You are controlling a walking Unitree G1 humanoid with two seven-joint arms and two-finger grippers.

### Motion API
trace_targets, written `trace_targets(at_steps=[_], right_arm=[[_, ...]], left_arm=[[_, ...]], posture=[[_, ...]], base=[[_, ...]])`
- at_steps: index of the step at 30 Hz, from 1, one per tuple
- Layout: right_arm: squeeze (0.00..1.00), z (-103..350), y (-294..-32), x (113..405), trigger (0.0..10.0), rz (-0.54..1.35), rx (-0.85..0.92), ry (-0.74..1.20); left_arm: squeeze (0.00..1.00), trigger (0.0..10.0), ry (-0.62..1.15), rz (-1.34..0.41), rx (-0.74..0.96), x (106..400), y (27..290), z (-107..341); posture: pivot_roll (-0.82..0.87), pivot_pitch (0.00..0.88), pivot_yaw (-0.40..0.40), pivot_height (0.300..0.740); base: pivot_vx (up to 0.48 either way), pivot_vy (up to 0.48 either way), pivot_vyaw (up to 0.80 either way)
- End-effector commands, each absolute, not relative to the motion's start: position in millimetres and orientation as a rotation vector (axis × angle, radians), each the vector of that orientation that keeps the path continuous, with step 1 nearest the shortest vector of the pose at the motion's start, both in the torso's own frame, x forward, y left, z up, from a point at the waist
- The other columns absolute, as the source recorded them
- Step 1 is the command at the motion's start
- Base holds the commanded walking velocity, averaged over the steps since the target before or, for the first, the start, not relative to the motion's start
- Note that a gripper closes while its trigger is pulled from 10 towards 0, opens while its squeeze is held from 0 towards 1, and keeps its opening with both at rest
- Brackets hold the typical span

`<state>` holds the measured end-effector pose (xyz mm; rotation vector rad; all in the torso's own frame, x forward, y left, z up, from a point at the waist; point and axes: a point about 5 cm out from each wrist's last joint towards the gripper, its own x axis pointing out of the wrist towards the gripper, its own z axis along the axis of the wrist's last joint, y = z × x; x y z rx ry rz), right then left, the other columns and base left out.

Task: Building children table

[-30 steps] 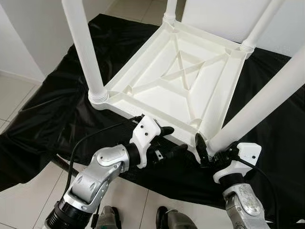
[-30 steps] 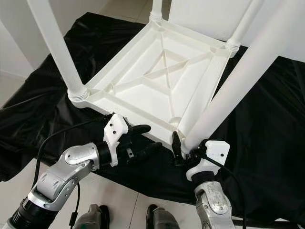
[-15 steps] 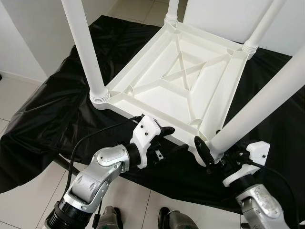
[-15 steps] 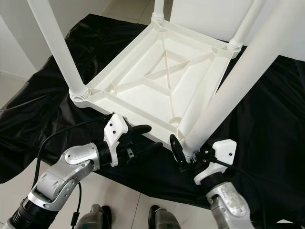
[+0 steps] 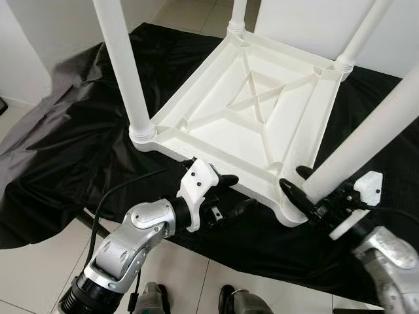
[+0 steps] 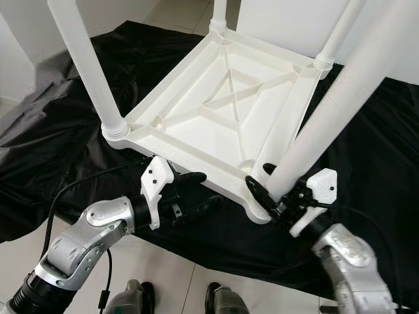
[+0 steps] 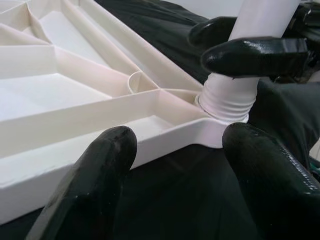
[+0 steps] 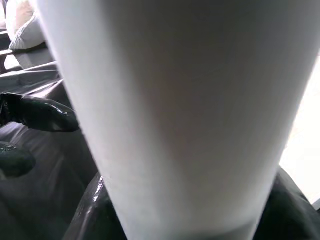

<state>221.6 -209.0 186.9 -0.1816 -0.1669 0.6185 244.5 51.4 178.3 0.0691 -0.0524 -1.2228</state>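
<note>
Your right hand (image 6: 267, 185) clamps near leg (image 6: 327, 116) at threaded base (likely seating it in socket). Left hand (image 5: 229, 193), fingers wide, hovers just outside tabletop (image 5: 249, 111) rim beside it, empty.

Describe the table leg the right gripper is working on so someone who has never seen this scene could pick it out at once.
An upside-down white plastic table top lies on a black sheet, with four white legs standing up from its corners. The one meant is the near-right leg, nearest the robot's right arm. It alone has the right gripper with black fingers either side of its base.
</note>
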Motion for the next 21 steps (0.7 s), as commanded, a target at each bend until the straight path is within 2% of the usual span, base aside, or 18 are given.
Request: trace_targets(at_steps=[1,5,10,13,21], right_arm=[[0.00,180.2,-216.4,221.0,0.0,0.622,-0.185,-0.108],[0.00,180.6,-218.4,222.1,0.0,0.607,-0.177,-0.108],[0.00,178.0,-216.6,222.3,0.0,0.437,-0.121,-0.106],[0.00,176.8,-214.2,221.4,0.0,0.402,-0.099,-0.104],[0.00,167.4,-192.0,214.8,0.0,0.134,0.006,-0.124]], left_arm=[[0.00,10.0,-0.046,-1.264,0.060,239.5,49.7,178.0],[0.00,10.0,-0.048,-1.266,0.060,239.8,48.8,178.1],[0.00,10.0,-0.050,-1.267,0.054,240.1,47.2,179.1],[0.00,10.0,-0.051,-1.268,0.054,240.1,47.0,179.2],[0.00,10.0,-0.050,-1.270,0.047,240.4,45.7,178.7]], posture=[[0.02,0.204,-0.027,0.740],[0.01,0.206,-0.029,0.740],[0.01,0.209,-0.036,0.740],[0.01,0.210,-0.035,0.740],[-0.01,0.213,-0.038,0.740]], base=[[0.000,0.000,0.00],[0.000,0.000,0.00],[0.000,0.000,0.00],[0.000,0.000,0.00],[0.000,0.000,0.00]])
